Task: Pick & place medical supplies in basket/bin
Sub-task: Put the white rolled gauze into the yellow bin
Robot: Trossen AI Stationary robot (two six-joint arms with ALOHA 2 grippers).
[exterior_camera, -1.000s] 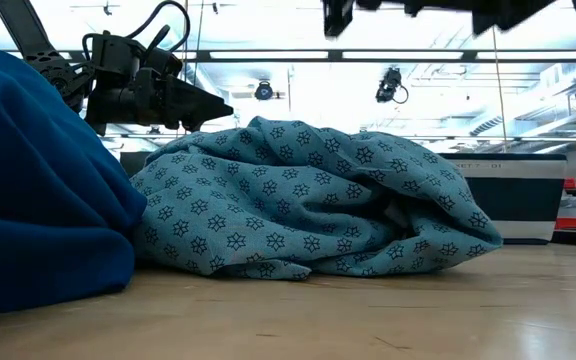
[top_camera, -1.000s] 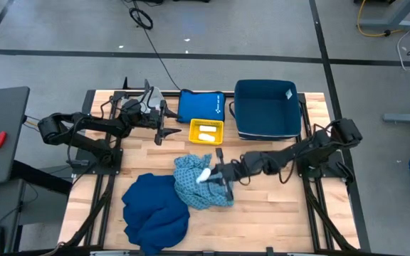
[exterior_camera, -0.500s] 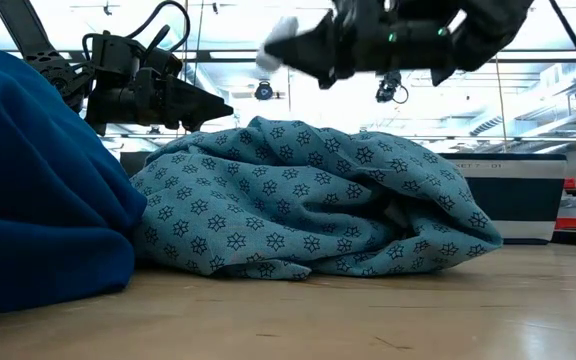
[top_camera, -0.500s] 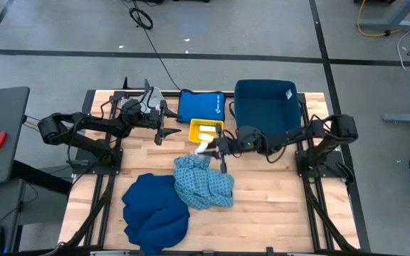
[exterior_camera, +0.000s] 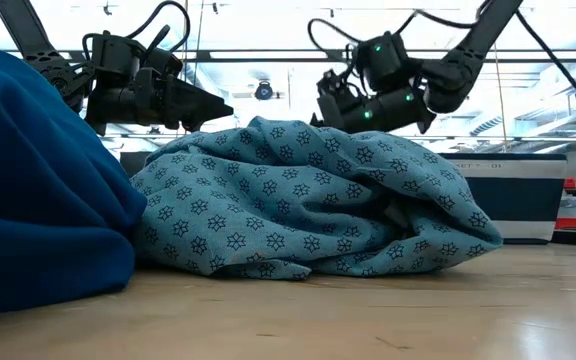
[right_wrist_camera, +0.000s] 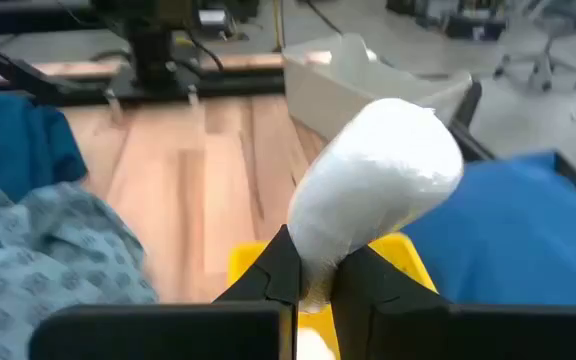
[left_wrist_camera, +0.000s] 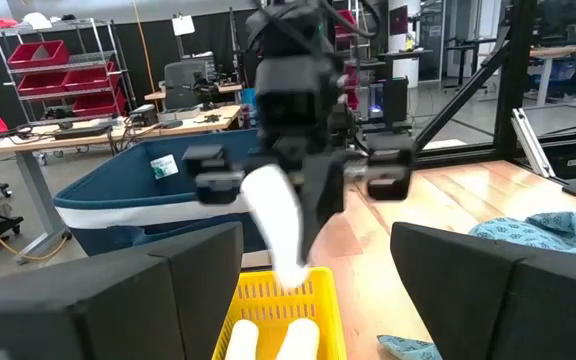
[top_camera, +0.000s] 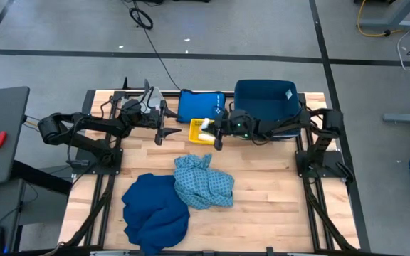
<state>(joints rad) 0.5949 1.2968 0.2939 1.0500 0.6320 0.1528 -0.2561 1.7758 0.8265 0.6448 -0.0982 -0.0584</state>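
Note:
My right gripper reaches in from the table's right and is shut on a white roll over the small yellow basket. The left wrist view shows this roll above the basket, where other white rolls lie. My left gripper waits open just left of the basket, above the table. The patterned light-blue cloth lies bunched on the table, its left side against the dark-blue cloth. No vials show. My right gripper pinches the white roll by one end between its two fingers. The rest of the roll sticks out past the fingertips. The fingers come from the table's right. The roll is lifted clear, slanting down over the yellow basket.
A navy bin stands at the far right of the table, and a flat blue pouch lies behind the yellow basket. Bare wood shows to the right of the patterned cloth. In the low view both cloths fill the foreground.
My right gripper has moved lower from above the patterned cloth with the white roll and carried it toward the table's far edge, ending over the yellow basket. The roll is lifted clear of the cloth. The cloth has stayed in place.

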